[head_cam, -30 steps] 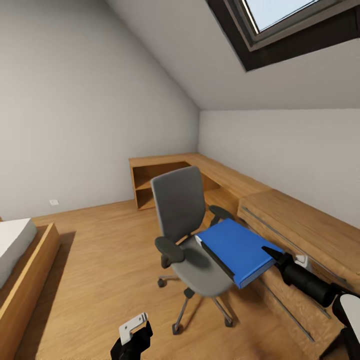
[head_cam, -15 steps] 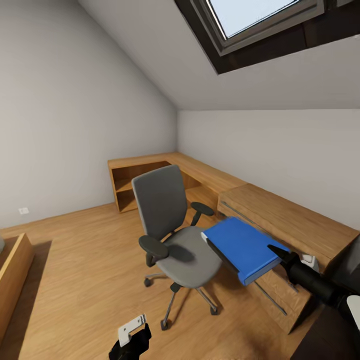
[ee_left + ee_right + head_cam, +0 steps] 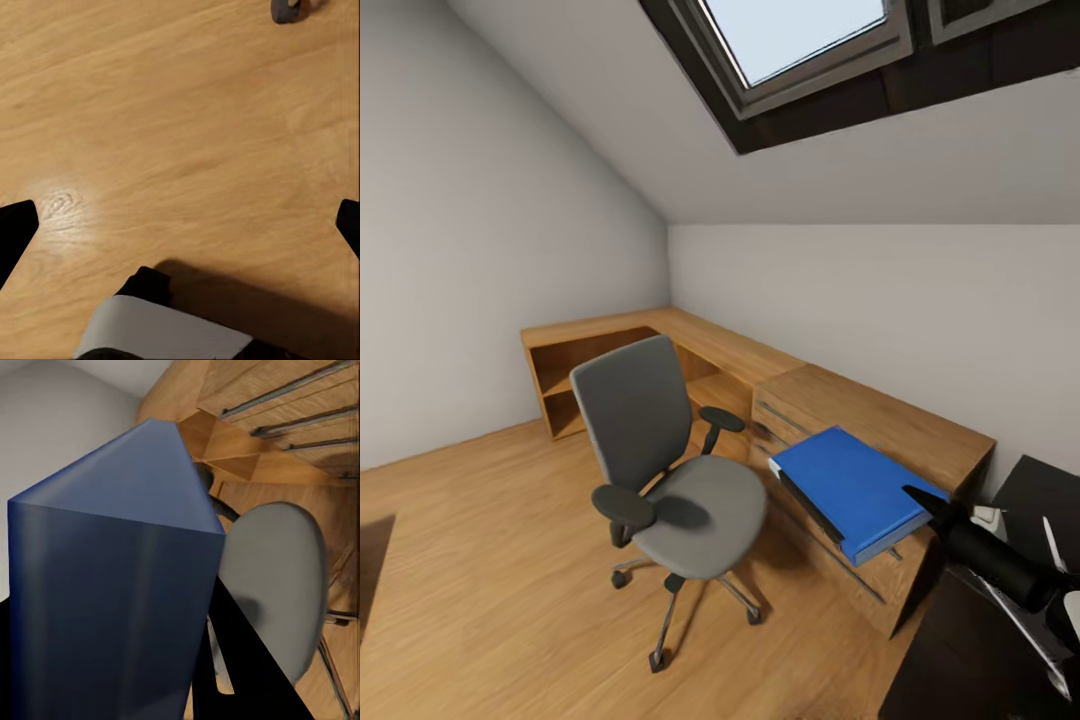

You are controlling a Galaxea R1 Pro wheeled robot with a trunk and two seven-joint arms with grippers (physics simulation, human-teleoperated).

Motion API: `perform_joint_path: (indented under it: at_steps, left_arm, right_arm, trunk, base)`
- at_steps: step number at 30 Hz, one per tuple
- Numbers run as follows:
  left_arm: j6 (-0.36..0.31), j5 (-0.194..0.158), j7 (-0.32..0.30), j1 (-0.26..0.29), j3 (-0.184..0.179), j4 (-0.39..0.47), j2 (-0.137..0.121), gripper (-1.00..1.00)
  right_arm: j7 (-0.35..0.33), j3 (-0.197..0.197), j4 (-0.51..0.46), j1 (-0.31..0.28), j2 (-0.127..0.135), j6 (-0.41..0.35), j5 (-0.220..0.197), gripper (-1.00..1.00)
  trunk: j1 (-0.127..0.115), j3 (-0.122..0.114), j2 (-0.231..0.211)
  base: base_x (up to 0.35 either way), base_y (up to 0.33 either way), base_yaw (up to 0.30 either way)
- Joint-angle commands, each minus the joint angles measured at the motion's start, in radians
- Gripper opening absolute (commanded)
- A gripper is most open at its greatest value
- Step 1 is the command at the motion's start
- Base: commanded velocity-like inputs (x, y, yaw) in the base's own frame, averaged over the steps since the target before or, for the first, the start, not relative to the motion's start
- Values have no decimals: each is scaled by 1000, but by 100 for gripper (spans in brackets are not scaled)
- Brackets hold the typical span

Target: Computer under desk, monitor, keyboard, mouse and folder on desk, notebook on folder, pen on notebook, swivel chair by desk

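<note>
My right gripper (image 3: 922, 503) is shut on the near corner of the bright blue folder (image 3: 848, 487), holding it flat in the air over the light wooden drawer unit. In the right wrist view the folder (image 3: 112, 585) looms large beside a black finger (image 3: 251, 664). The grey swivel chair (image 3: 665, 470) stands on the floor left of the folder with nothing on its seat (image 3: 281, 577). The glossy black desk (image 3: 970, 660) shows at the lower right corner, with what looks like a thin white pen (image 3: 1051, 544) on it. My left gripper (image 3: 182, 225) hangs open over bare wood floor.
A light wooden L-shaped unit (image 3: 880, 425) with shelves and bar-handle drawers runs along the far walls under a skylight (image 3: 800, 35). A chair caster (image 3: 287, 9) lies near the left gripper. Open wood floor (image 3: 480, 560) spreads to the left.
The camera has swung right: chair and wooden unit slid left in the picture, the bed left the view, and the black desk came in. The folder stays in my right gripper.
</note>
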State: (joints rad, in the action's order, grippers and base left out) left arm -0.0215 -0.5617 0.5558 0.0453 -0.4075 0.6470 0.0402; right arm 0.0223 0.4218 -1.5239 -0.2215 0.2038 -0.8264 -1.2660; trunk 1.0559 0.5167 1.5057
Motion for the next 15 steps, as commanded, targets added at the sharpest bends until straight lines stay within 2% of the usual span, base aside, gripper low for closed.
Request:
perform_joint_path:
  at_steps: [1, 4, 6, 11, 15]
  left_arm:
    - [-3, -4, -38, 1, -5, -21, -1, 100]
    - [-4, 7, -188, 11, -6, -131, -4, 100]
    - [0, 17, -243, 34, -6, -209, -8, 100]
    - [4, 22, -280, 49, -5, -273, -40, 100]
    - [0, 20, -285, 51, -4, -283, -48, 100]
  right_arm:
    - [2, 2, -2, -1, 0, -5, -3, -100]
    - [2, 5, -5, -1, 0, -5, -2, -100]
    - [2, 6, -5, -1, 0, -4, -1, -100]
    - [1, 6, -5, -1, -1, -4, 0, -100]
    - [1, 6, -1, -1, -1, 0, 2, -100]
  trunk:
    - [-4, -2, -7]
    - [-16, -12, -28]
    - [-23, -18, -42]
    - [-42, -34, -77]
    - [-58, -47, -105]
  base:
    - [0, 0, -293]
    - [0, 0, -293]
    - [0, 0, -293]
    - [0, 0, -293]
    - [0, 0, -293]
